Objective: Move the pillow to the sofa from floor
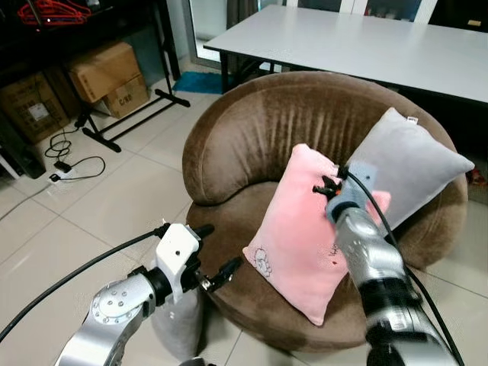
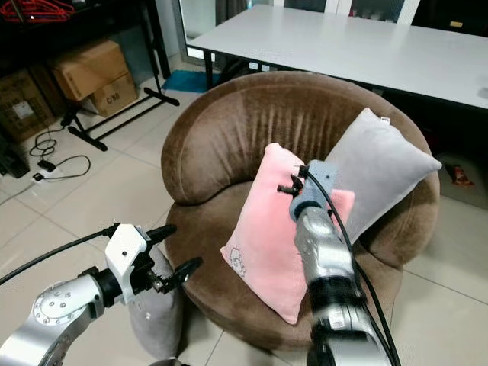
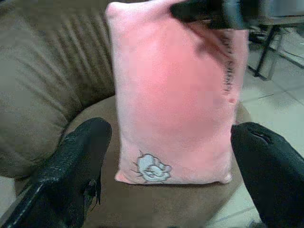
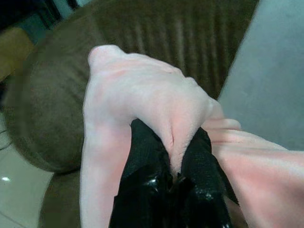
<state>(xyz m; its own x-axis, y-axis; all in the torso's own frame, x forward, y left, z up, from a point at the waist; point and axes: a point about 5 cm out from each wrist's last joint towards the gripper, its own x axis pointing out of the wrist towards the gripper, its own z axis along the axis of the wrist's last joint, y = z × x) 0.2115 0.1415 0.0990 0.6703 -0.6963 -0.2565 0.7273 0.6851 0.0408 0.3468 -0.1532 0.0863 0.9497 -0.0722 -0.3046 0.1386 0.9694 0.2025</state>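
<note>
Pink pillow (image 1: 305, 232): upright on the seat of the round brown sofa (image 1: 252, 130), leaning by a grey pillow (image 1: 412, 164). Right gripper (image 4: 173, 178): clenched on a fold of the pink fabric at its top edge, the pinch plain in the right wrist view. Left gripper (image 1: 217, 255): fingers spread, empty, near the sofa's front edge; its wrist view shows the pillow's cartoon print. Surroundings: pale tiled floor (image 1: 114, 198), white table (image 1: 366, 42), cardboard boxes (image 1: 107, 76), cable (image 1: 72, 164).
</note>
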